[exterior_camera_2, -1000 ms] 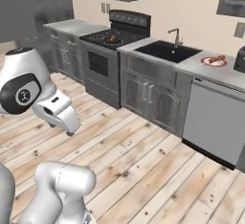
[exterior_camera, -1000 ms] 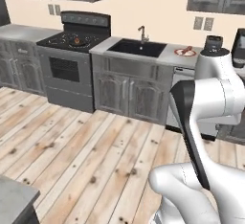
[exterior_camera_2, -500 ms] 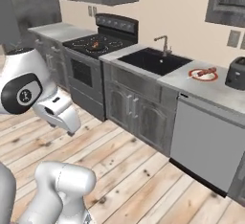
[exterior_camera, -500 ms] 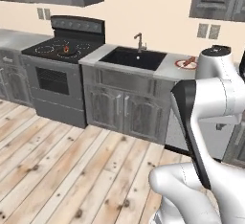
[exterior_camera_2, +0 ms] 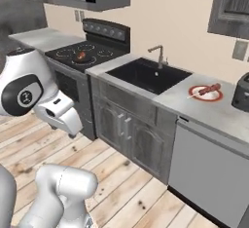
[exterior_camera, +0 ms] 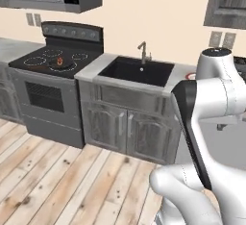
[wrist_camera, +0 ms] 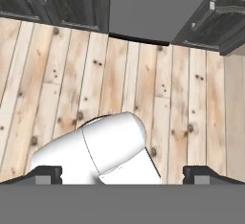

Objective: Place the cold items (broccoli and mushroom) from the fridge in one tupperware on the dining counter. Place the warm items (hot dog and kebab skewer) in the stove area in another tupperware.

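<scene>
Gripper (wrist_camera: pixel 122 173) spread wide, empty, over open plank floor (wrist_camera: pixel 158 98) with cabinet fronts at 12 o'clock; kebab skewer (exterior_camera_2: pixel 208 89) on red-rimmed plate (exterior_camera_2: pixel 205 94) on surface (exterior_camera_2: pixel 204 106) at 3 o'clock of sink (exterior_camera_2: pixel 148 75); stove (exterior_camera_2: pixel 85 55) at 9 o'clock.

A kebab skewer (exterior_camera_2: pixel 208 90) with reddish-brown meat lies flat across a white, red-rimmed plate (exterior_camera_2: pixel 206 93) on the counter right of the sink. A small reddish hot dog (exterior_camera_2: pixel 81 55) sits in a dark pan on the stove's front burner, seen too small for detail
</scene>
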